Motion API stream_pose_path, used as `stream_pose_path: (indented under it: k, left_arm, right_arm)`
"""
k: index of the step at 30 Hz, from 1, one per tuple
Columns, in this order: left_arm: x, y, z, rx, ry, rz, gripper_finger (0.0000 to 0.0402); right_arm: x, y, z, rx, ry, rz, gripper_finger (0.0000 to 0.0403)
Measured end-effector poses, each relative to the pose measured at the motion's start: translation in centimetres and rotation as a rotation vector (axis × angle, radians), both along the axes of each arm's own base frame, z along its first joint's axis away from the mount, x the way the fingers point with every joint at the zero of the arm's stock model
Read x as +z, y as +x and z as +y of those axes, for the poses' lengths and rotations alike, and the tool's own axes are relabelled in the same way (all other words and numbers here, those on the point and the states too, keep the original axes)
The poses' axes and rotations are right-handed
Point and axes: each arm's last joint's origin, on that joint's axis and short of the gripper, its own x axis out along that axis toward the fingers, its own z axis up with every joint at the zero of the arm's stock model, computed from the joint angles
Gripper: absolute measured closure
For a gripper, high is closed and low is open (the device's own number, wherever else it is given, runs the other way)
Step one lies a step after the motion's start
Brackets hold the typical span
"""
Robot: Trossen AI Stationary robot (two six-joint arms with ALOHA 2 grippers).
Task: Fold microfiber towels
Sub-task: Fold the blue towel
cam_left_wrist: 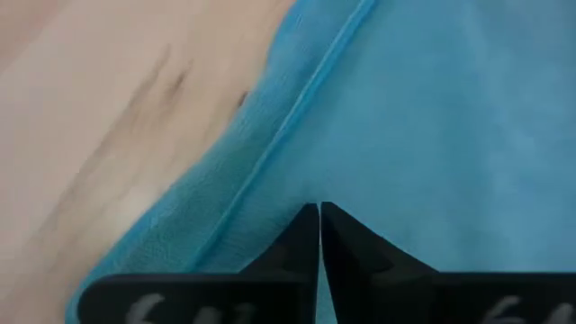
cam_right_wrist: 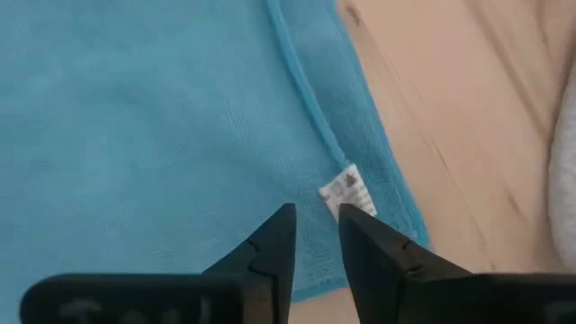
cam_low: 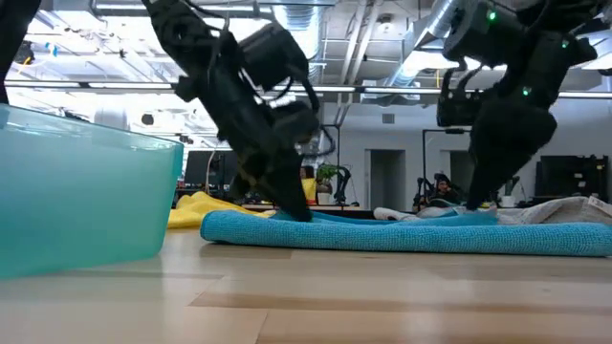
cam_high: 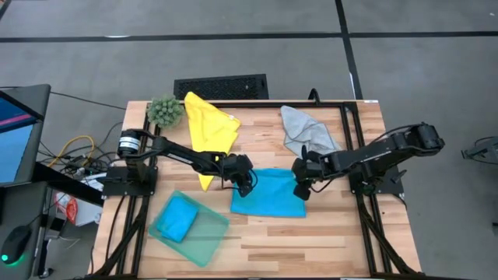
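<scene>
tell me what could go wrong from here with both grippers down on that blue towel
1. The left gripper is shut at the blue towel's edge, but the pinch looks shallow, so the edge may slip out on lifting.
2. The right gripper has its fingers apart over the white tag near the corner; it might catch only the tag.
3. The grey towel lies close behind the right arm and could get dragged.

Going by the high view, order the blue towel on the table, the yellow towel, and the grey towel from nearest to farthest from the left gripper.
1. Blue towel: under the left gripper, at its left edge.
2. Yellow towel: behind it, toward the table's far edge.
3. Grey towel: far right, beyond the right arm.
</scene>
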Motion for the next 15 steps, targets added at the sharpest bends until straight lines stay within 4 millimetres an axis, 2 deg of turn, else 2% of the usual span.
stream_pose_path:
  k: [2,7,12,15]
  left_arm:
    - [-0.7,0.0,0.1,0.033,-0.014,0.02,0.0394]
    - [-0.7,-0.4,0.3,0.084,0.017,0.068,0.04]
    - [-0.6,-0.8,0.3,0.117,0.015,0.104,0.0401]
    - [-0.6,-0.7,0.3,0.118,0.009,0.101,0.0401]
  right_arm:
    - [-0.7,0.2,0.0,-0.009,0.0,0.025,0.0294]
    - [-2.1,0.3,0.2,-0.02,-0.006,0.111,0.0295]
    - [-2.4,0.5,0.3,-0.011,-0.013,0.111,0.0296]
    - [-1.7,0.2,0.2,-0.012,-0.031,0.081,0.0296]
